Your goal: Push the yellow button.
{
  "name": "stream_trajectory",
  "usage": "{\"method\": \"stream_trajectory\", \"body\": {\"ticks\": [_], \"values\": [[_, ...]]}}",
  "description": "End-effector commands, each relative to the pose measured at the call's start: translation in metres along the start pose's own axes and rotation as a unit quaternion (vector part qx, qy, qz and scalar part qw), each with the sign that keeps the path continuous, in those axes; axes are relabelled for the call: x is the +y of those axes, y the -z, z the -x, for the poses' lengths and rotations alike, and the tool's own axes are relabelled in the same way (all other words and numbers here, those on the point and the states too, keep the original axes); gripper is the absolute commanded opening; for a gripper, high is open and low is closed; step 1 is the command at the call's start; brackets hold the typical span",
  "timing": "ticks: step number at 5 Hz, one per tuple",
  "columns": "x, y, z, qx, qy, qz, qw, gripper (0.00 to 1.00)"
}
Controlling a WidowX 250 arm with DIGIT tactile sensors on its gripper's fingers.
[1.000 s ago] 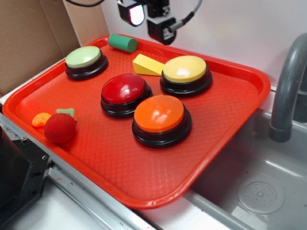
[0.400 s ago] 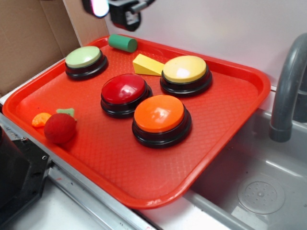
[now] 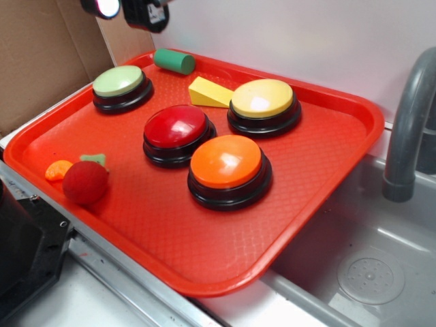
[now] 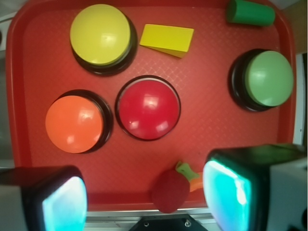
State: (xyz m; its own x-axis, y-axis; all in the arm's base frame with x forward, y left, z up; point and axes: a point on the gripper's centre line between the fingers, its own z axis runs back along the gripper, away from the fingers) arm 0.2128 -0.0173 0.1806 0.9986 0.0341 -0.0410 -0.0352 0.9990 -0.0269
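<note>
The yellow button [image 3: 262, 97] has a glossy domed top on a black base and stands at the back right of the red tray [image 3: 170, 225]. My gripper [image 3: 126, 8] hangs high at the top left, above the tray's far left corner, well away from that button. In the wrist view the yellow button [image 4: 100, 34] lies at the upper left. My gripper [image 4: 144, 202] is open there, its two glowing pads wide apart with nothing between them.
On the tray also stand a red button [image 3: 176, 127], an orange button [image 3: 227, 162] and a pale green button [image 3: 121, 82]. A yellow wedge [image 3: 208, 93], a green cylinder [image 3: 174, 61] and a red toy [image 3: 85, 182] lie there too. A grey faucet [image 3: 407, 122] and a sink [image 3: 368, 272] are at right.
My gripper has moved left along the top of the exterior view, from behind the yellow button to above the tray's far left corner. Nothing on the tray has moved.
</note>
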Motion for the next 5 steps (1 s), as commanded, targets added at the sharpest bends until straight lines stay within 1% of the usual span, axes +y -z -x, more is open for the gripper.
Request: {"method": "stream_trajectory", "body": {"ticks": [1, 3, 5], "values": [[-0.0015, -0.0202, 0.0068, -0.031, -0.014, -0.01, 0.999, 1.0], [-0.0093, -0.0256, 0.0109, -0.046, -0.012, -0.025, 0.999, 1.0], [-0.0097, -0.0224, 0.0047, -0.043, -0.001, -0.032, 0.999, 1.0]]}}
